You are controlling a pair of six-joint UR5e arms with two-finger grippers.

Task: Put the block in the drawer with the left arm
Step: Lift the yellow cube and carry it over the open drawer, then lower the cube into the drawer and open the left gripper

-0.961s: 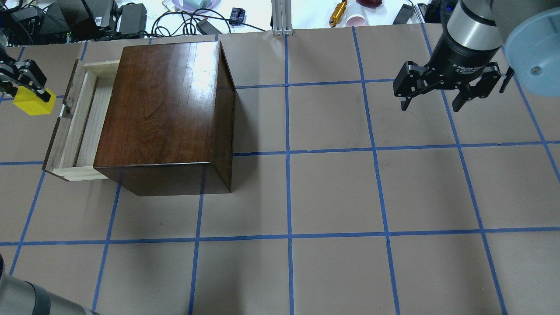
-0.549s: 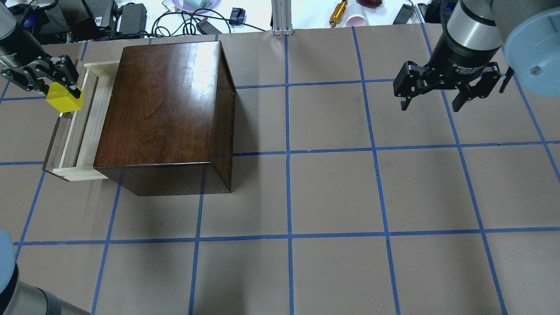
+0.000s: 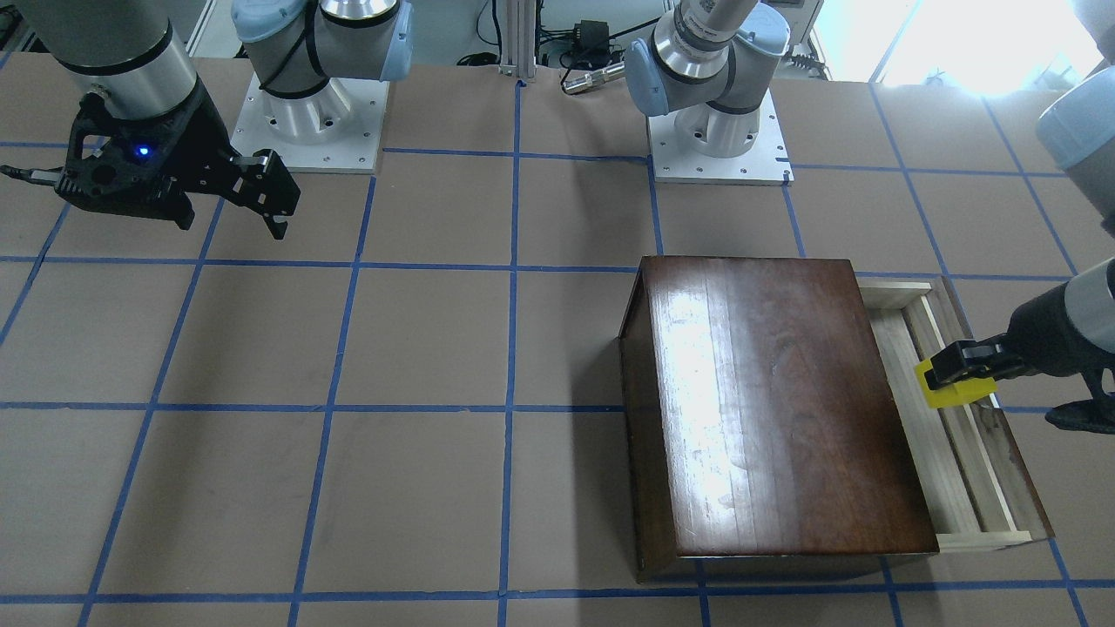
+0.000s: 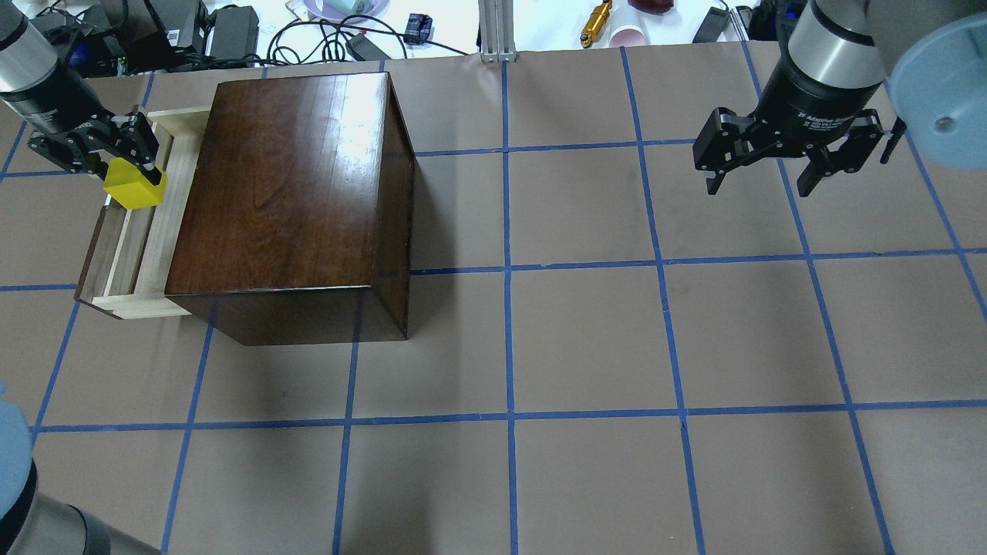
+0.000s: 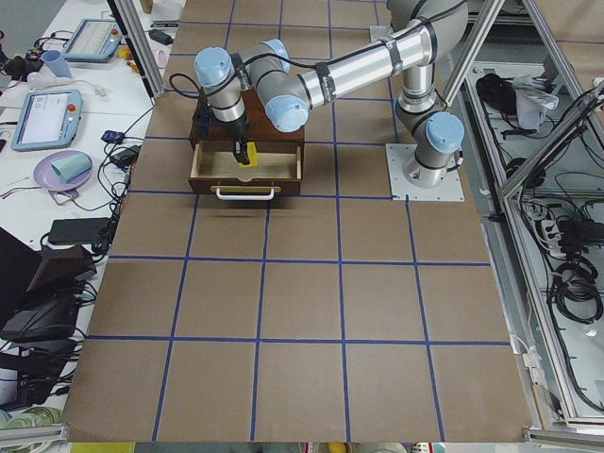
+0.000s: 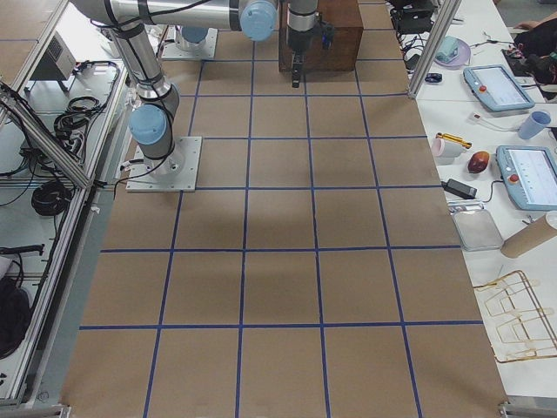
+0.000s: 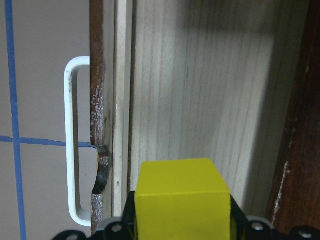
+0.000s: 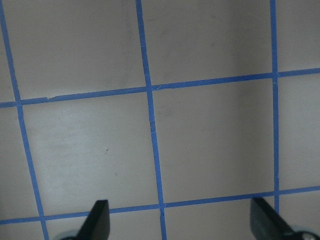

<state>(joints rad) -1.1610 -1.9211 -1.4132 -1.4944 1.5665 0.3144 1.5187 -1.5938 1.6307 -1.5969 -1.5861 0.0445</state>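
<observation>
Block (image 4: 136,193) sits clamped between the fingers of the left gripper (image 4: 129,176), hanging above the open drawer (image 4: 145,254), just inside its front edge. Lowering it close to the pale floor before letting go should keep it from bouncing out.

The brown worktop (image 4: 586,331) is marked into squares by blue tape lines (image 4: 509,270). Beside it a white bench (image 5: 94,85) carries blue-framed tablets (image 5: 42,106), a lilac plate (image 5: 47,179) and a black power brick (image 4: 234,29). An aluminium post (image 4: 497,27) stands at the worktop's edge.
</observation>
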